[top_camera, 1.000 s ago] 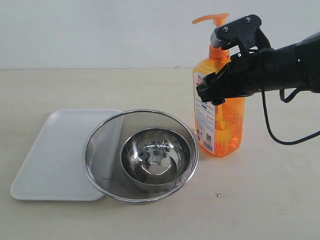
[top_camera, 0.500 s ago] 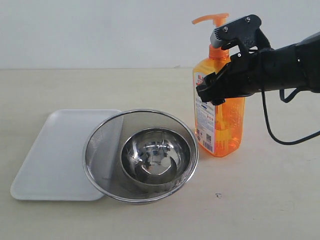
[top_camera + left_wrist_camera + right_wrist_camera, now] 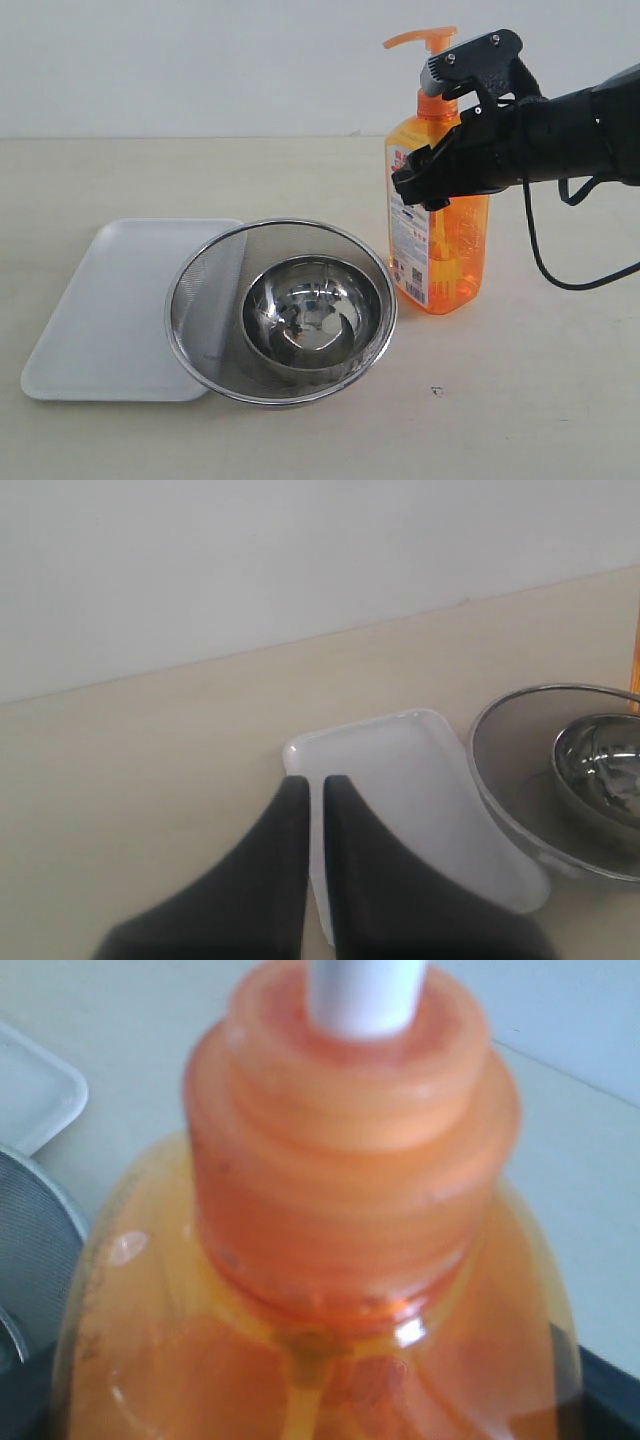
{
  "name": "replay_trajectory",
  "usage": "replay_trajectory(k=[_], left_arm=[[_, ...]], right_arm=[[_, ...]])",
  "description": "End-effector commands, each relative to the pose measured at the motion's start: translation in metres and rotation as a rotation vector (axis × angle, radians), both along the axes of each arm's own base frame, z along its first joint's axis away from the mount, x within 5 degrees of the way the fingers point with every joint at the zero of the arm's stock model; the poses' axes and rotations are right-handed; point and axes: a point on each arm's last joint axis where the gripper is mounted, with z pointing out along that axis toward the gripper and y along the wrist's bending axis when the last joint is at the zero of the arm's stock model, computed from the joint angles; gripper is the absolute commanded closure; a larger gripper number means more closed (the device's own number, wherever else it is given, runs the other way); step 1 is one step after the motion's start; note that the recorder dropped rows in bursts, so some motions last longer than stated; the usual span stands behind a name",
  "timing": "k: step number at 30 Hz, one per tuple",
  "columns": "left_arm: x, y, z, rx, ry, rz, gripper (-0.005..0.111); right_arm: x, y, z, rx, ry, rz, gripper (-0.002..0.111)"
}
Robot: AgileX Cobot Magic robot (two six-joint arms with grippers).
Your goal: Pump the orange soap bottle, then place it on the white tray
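Observation:
The orange soap bottle stands upright on the table, to the right of the bowls, with its orange pump head raised on the white stem. My right gripper is closed around the bottle's upper body just below the neck. In the right wrist view the bottle fills the frame and a dark finger shows at each lower edge. The white tray lies flat at the left, partly under the strainer. My left gripper hovers shut short of the tray, holding nothing.
A round steel mesh strainer overlaps the tray's right side and holds a smaller steel bowl. Both show in the left wrist view, strainer and bowl. A black cable hangs from the right arm.

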Motion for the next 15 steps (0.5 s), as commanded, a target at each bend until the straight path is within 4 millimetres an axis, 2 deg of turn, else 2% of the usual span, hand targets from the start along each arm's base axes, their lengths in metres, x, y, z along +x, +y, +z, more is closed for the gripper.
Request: replay_trajectory(k=[1, 8, 15], left_arm=[[-0.002, 0.0, -0.015, -0.011, 0.027, -0.004, 0.102], [-0.004, 0.0, -0.032, -0.016, 0.045, -0.012, 0.102], [-0.013, 0.005, -0.032, -0.049, -0.008, -0.017, 0.102]], right_arm=[[-0.002, 0.001, 0.004, 0.001, -0.011, 0.023, 0.108], [-0.001, 0.001, 0.004, 0.0, -0.012, 0.021, 0.108], [-0.001, 0.001, 0.004, 0.0, -0.012, 0.021, 0.108]])
